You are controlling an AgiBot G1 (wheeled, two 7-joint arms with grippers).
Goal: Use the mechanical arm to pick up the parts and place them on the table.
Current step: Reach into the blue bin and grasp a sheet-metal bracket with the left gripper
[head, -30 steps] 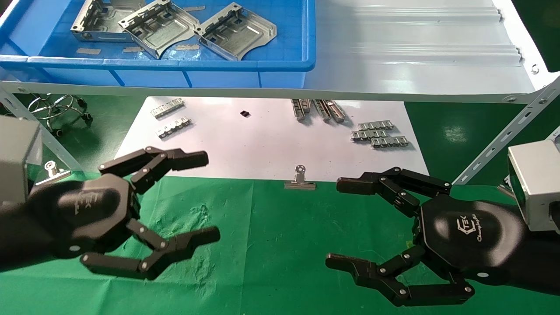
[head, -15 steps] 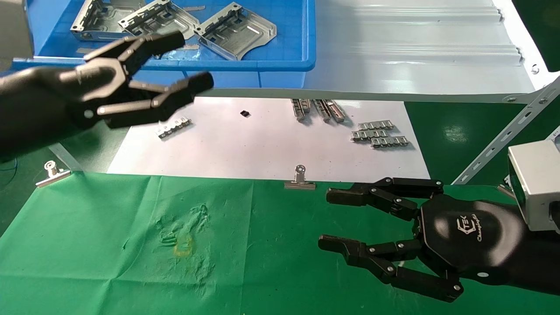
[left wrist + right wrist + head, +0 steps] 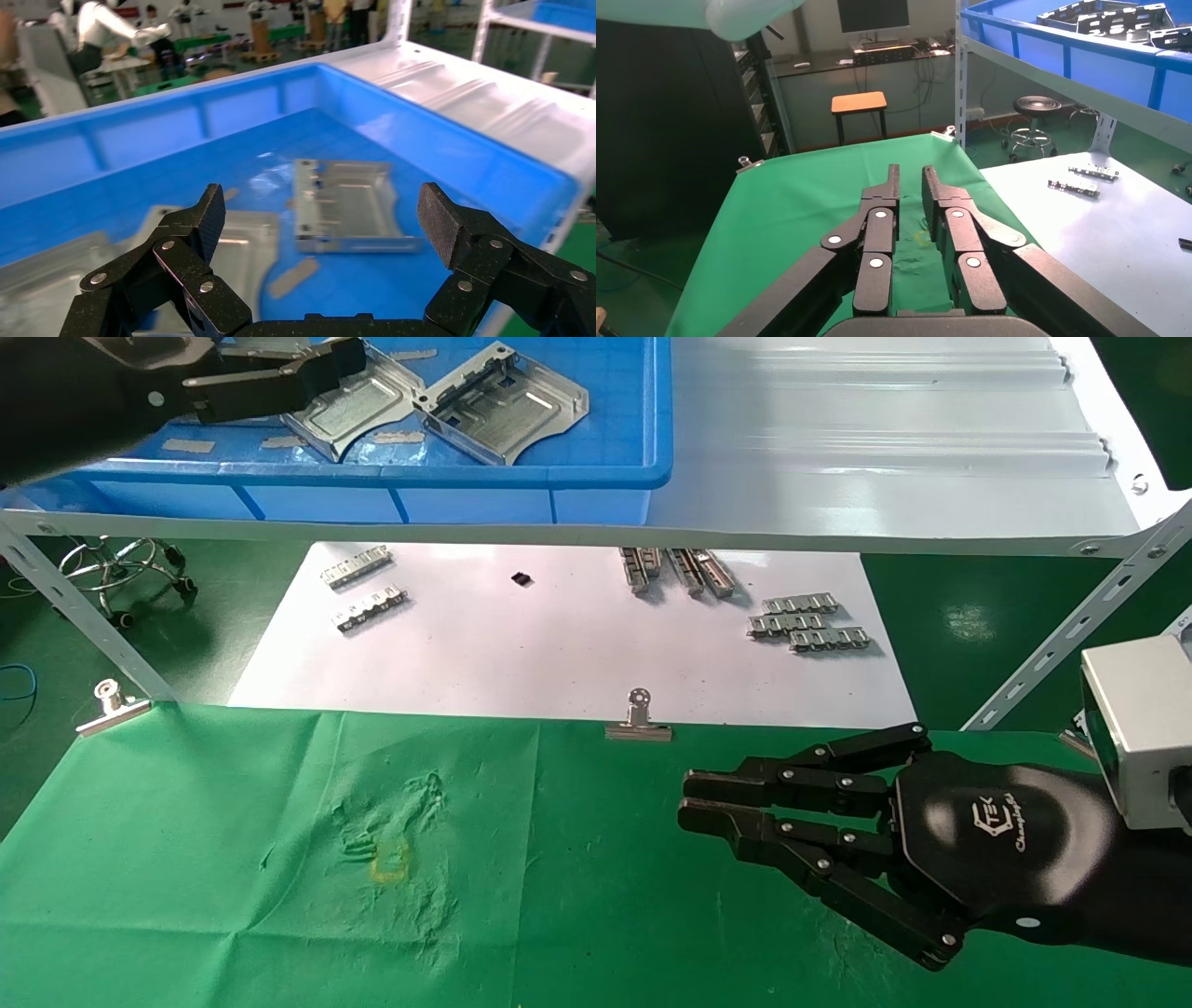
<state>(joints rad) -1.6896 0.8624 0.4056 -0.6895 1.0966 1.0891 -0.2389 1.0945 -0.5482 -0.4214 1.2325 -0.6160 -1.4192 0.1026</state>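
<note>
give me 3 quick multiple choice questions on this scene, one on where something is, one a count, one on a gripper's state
1. Where is the left gripper?
A. over the blue bin
B. on the white paper
C. resting on the green cloth

2. How many parts are seen in the bin in the head view?
A. one
B. three
C. six

3. What state is the right gripper in?
A. shut, holding nothing
B. shut on a part
C. wide open

Answers:
1. A: the head view shows it over the blue bin on the shelf, above the parts.
2. B: three silver trays lie there, one mostly hidden by the gripper.
3. A: its fingers lie close together over the green cloth with nothing between them.
</note>
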